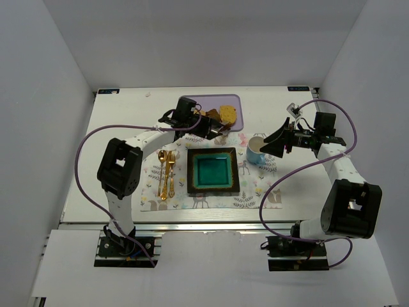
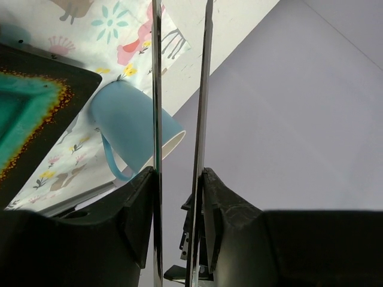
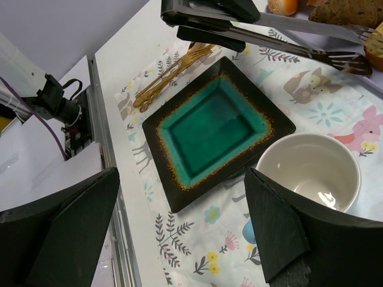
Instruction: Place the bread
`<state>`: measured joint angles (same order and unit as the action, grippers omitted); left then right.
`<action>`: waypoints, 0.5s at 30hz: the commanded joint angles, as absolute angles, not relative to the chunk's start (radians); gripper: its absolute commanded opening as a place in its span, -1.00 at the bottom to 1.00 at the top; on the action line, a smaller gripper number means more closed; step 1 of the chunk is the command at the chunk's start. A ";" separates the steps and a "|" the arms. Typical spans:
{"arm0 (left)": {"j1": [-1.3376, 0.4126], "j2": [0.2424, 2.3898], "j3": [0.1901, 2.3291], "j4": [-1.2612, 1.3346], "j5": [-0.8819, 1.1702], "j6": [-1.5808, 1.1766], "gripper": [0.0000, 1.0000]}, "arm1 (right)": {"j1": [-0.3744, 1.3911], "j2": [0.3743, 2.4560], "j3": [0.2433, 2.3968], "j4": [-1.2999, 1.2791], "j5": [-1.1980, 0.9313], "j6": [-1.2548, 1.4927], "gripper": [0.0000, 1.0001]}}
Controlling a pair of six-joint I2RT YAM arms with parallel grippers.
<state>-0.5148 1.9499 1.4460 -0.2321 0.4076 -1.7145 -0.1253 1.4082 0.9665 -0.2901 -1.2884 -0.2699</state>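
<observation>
While the flat oval golden-yellow bread slice [image 1: 228,114] lies on the rounded lavender tray [image 1: 211,102] at the far side of the white counter [image 1: 128,115], long metal tongs [image 3: 344,60] are pinched by the left hand [image 2: 178,185], their slotted tips held just beside the slice. The right hand [image 1: 275,144] is held spread wide above the light-blue cup [image 3: 308,170], nothing being gripped. A square teal-glazed plate [image 3: 209,128] is set on the floral placemat [image 3: 323,113].

The bread [image 3: 375,48] runs off-frame (right wrist view).
</observation>
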 commanded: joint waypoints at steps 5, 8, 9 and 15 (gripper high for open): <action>-0.523 1.942 1.433 -0.190 0.402 -1.727 -0.31 | -0.135 1.401 0.973 -0.305 -1.322 -0.285 0.79; -0.523 1.939 1.424 -0.166 0.410 -1.732 -0.51 | -0.135 1.402 0.974 -0.305 -1.324 -0.285 0.79; -0.523 1.940 1.422 -0.155 0.417 -1.732 -0.60 | -0.135 1.402 0.976 -0.307 -1.324 -0.285 0.79; -0.532 1.968 1.499 -0.065 0.491 -1.724 -0.88 | -0.137 1.404 0.986 -0.311 -1.324 -0.287 0.79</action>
